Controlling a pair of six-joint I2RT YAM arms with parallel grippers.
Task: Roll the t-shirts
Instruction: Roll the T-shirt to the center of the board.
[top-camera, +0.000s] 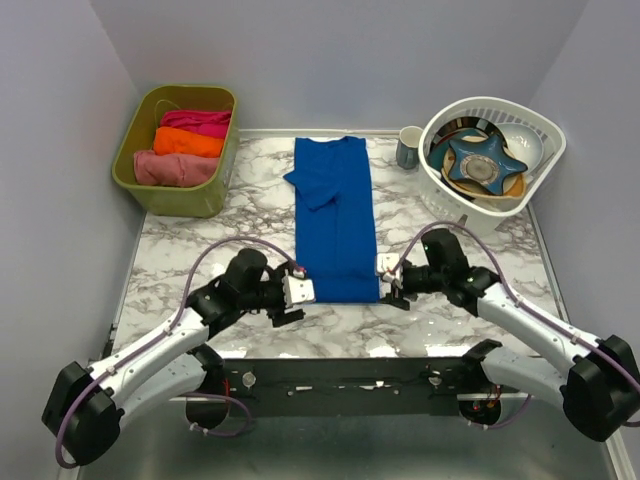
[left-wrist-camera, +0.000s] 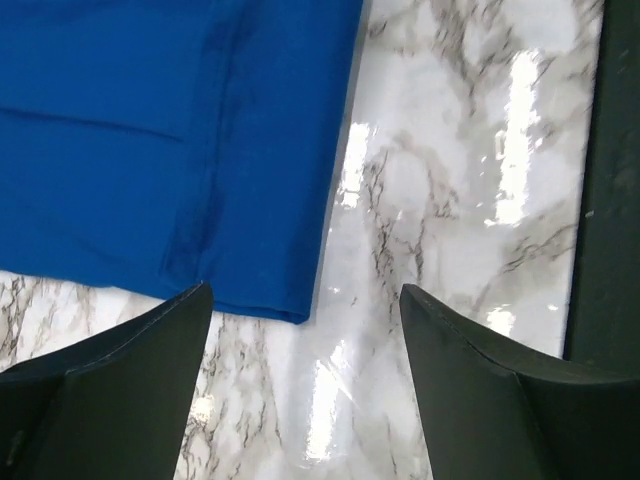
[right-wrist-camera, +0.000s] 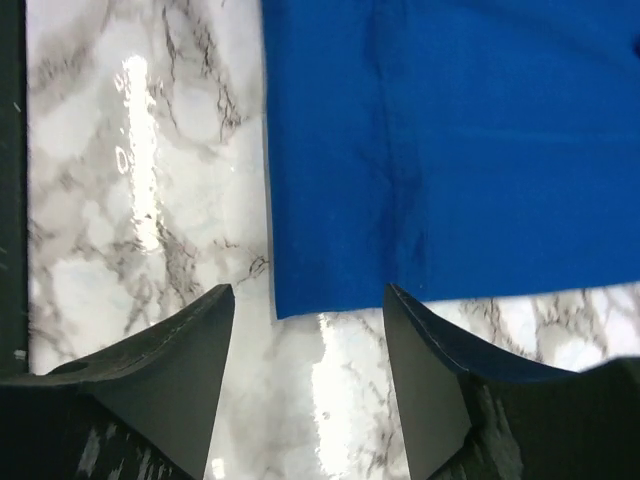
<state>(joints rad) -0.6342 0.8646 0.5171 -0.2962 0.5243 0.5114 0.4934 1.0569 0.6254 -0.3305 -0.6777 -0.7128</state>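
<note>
**Item:** royal-blue t-shirt (top-camera: 335, 215), folded to a long strip and lying flat at the centre of the marble table (top-camera: 200, 230), collar toward 12 o'clock, hem toward 6.

**Grippers:** left gripper (top-camera: 299, 292) at the hem's 7 o'clock corner, right gripper (top-camera: 389, 279) at the 5 o'clock corner. The left is wide open, the right part open, both empty, straddling the corners.

**Stored:** pink roll (top-camera: 172, 168), orange roll (top-camera: 187, 142) and magenta roll (top-camera: 200, 121) in the olive bin (top-camera: 185, 200) at 10 o'clock.

**Risk:** a pinch that catches only the top layer, or misses one corner, would likely skew the roll. The glossy tabletop may let the strip slide.

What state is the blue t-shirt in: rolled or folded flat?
Folded flat: the blue t-shirt lies as a narrow strip, sleeve tucked inward, not rolled.
</note>
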